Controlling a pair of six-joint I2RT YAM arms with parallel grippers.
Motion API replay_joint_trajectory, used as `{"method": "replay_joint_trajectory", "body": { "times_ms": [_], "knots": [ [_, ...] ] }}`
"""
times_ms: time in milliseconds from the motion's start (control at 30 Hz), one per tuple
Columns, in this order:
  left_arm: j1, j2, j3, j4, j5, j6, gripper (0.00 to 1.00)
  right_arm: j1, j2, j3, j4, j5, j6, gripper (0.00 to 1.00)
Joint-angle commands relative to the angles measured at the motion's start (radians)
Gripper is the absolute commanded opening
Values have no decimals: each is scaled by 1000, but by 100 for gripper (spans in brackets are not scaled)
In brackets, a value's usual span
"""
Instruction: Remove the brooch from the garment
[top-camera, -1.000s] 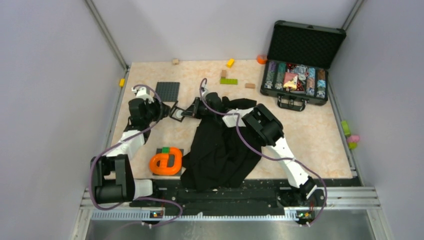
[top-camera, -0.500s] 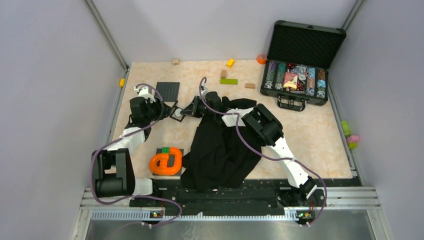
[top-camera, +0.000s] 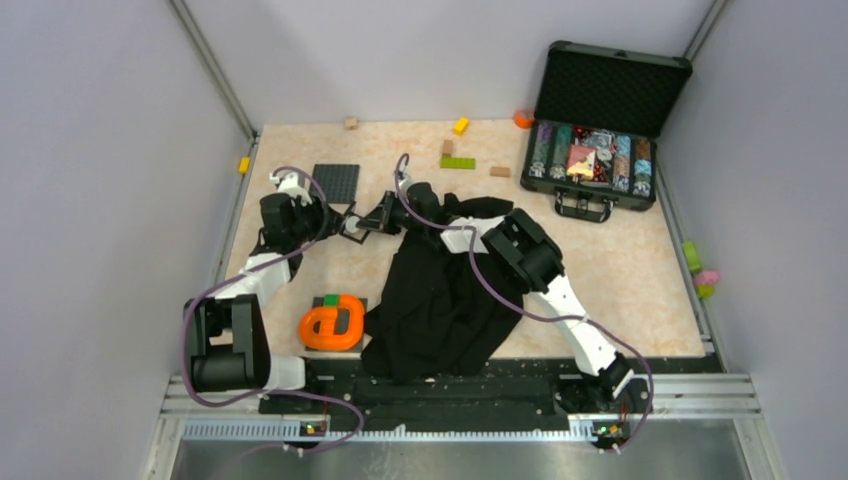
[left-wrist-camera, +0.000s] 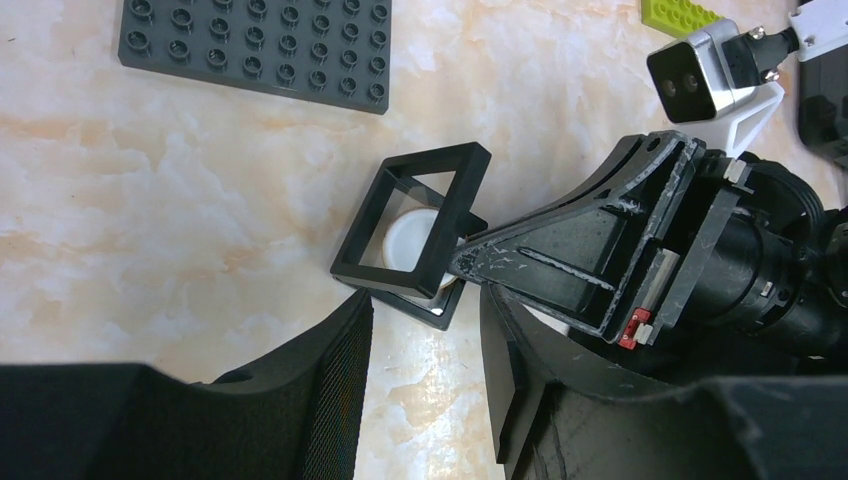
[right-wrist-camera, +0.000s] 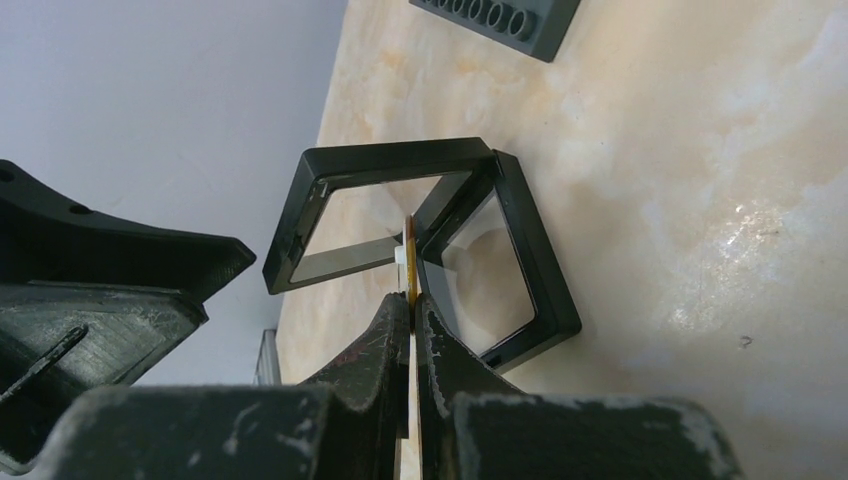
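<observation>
The brooch (right-wrist-camera: 410, 250) is a thin whitish disc, seen edge-on in the right wrist view. My right gripper (right-wrist-camera: 412, 300) is shut on it and holds it between the two halves of an open black frame case (right-wrist-camera: 395, 175). In the left wrist view the brooch (left-wrist-camera: 412, 238) shows as a white round disc inside that case (left-wrist-camera: 372, 225), with the right gripper (left-wrist-camera: 465, 262) touching it. My left gripper (left-wrist-camera: 425, 390) is open and empty just short of the case. The black garment (top-camera: 440, 300) lies under the right arm, apart from the brooch.
A dark grey studded baseplate (top-camera: 334, 182) lies just beyond the case. An orange object (top-camera: 333, 324) sits at the near left. An open chip case (top-camera: 596, 155) stands at the back right. Small bricks (top-camera: 457, 162) lie along the far edge.
Both grippers and the frame case have hardly moved. The right gripper stays shut on the brooch and the left stays open.
</observation>
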Motion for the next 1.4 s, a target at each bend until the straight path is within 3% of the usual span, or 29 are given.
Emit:
{"method": "replay_joint_trajectory", "body": {
  "times_ms": [0, 233, 300, 433, 733, 900, 1167, 1367],
  "knots": [
    [3, 2, 36, 17, 13, 15, 48, 17, 31, 42, 22, 0, 7, 1],
    [4, -1, 36, 15, 14, 18, 47, 18, 34, 54, 6, 19, -5, 2],
    [4, 1, 37, 13, 14, 18, 47, 18, 35, 56, 6, 21, -5, 14],
    [4, 2, 38, 13, 16, 20, 47, 18, 8, 31, 6, 36, -18, 29],
    [3, -6, 37, 6, 13, 24, 47, 9, -94, -29, -58, 87, -92, 31],
    [3, -13, 37, 4, 7, 26, 47, -1, -166, -71, -144, 151, -143, 38],
    [4, -22, 34, 4, 7, 26, 47, -10, -267, -180, -69, 157, -190, 42],
    [4, -124, -24, 43, -48, 15, 48, -74, -482, -455, 132, 169, -246, 43]
  ]
}}
